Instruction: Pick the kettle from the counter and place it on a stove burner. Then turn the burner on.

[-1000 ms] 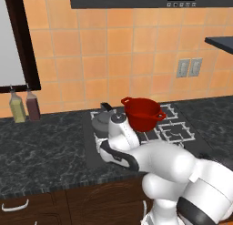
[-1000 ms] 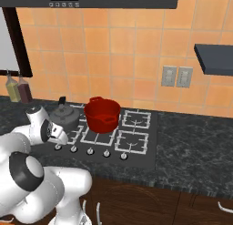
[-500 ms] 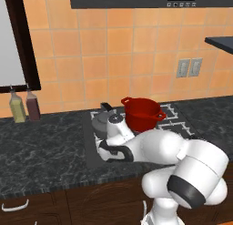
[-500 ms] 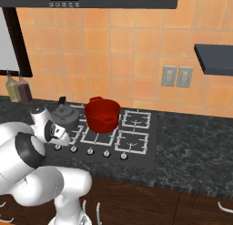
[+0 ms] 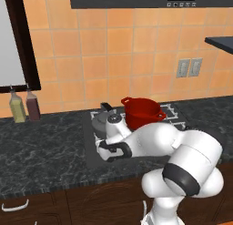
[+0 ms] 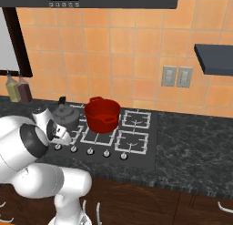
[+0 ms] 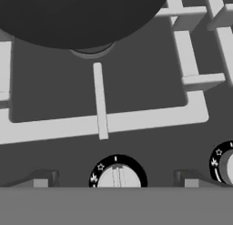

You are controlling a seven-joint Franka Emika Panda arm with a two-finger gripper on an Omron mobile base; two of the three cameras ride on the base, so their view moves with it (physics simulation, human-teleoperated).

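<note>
Kettle (image 6: 63, 114) seated on burner (image 7: 136, 83); fingers (image 7: 43, 179) apart astride knob (image 7: 117, 177). Slip likely if closed off-centre.

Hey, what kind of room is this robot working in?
A kitchen, rendered rather than real. A gas stove with burner grates and front knobs is set into a black stone counter, carrying a red pot and a kettle, with orange wall tiles behind.

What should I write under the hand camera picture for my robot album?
End effector hovering open around a stove knob, with the kettle sitting on the burner grate above.
</note>
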